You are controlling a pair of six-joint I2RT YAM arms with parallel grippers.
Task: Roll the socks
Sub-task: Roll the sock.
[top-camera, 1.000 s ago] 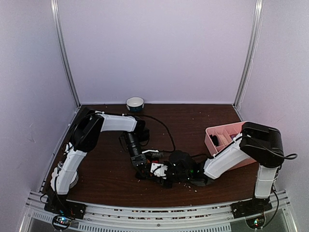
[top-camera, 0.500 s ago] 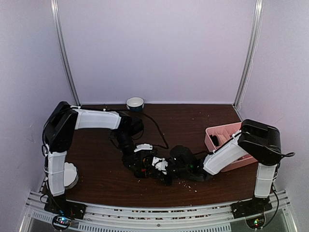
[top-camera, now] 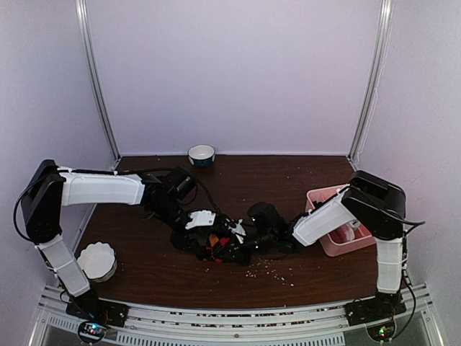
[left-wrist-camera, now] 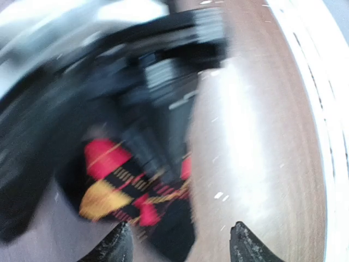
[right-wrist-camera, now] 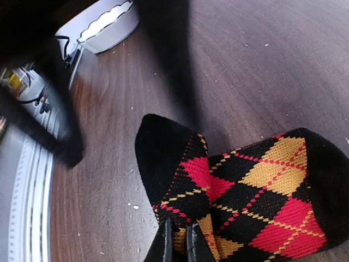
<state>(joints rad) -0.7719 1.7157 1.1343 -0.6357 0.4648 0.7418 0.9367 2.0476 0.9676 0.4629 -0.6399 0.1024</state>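
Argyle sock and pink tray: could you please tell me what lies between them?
In the top view, the right arm lies there, wrist and white forearm spanning from argyle sock to pink tray.

Argyle sock (right-wrist-camera: pixel 245 191) showing as knitted cloth, matt, its stitch rows visible. Table (right-wrist-camera: pixel 262 60) reading as dark wood grain, smooth, catching a faint sheen. Pink bin (top-camera: pixel 340 248) looking like smooth plastic. Left arm shell (top-camera: pixel 101 189) appearing as white plastic, slightly glossy.

White links (top-camera: pixel 101 189), black joints (top-camera: pixel 42 205), dark left gripper (left-wrist-camera: pixel 181 248)
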